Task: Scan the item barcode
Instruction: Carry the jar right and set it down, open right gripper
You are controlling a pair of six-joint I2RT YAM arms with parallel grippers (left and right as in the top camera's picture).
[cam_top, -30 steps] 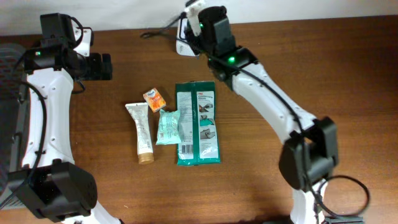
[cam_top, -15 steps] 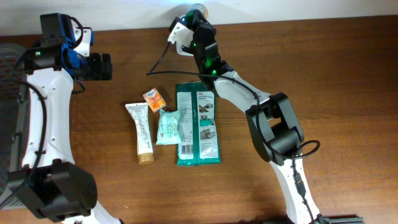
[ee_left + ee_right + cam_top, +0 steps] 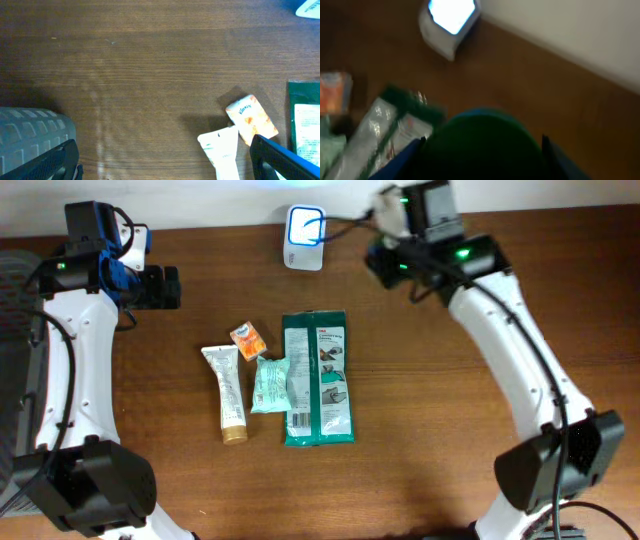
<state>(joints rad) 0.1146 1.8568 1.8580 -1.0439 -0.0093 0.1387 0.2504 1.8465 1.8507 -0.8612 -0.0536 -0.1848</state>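
table (image 3: 180,480): brown wood, everything sits on it
right arm (image 3: 520,370) reaches up to the back edge, right gripper (image 3: 385,262) is off to the side of the scanner (image 3: 304,228), not touching it
left arm (image 3: 60,370) runs along the left side, left gripper (image 3: 165,287) hangs over bare wood with jaws as wide as they go, nothing between them; grey basket (image 3: 30,135) just beside its one finger
green pack (image 3: 317,378) lies flat mid-table, long side front to back
white tube (image 3: 228,395) further left, cap end toward the front
pale green sachet (image 3: 269,383) sits between the tube and the pack, touching the pack's edge
orange packet (image 3: 248,339) is just behind the sachet and tube
scanner has a lit blue-white face and sits near the back edge
dark green item (image 3: 480,145): rounded, badly blurred in the right wrist view, fills the whole gap between the right gripper's fingers, which sit about half closed against both its sides; barcode can't be made out, item is held above the table with the scanner ahead and to the left
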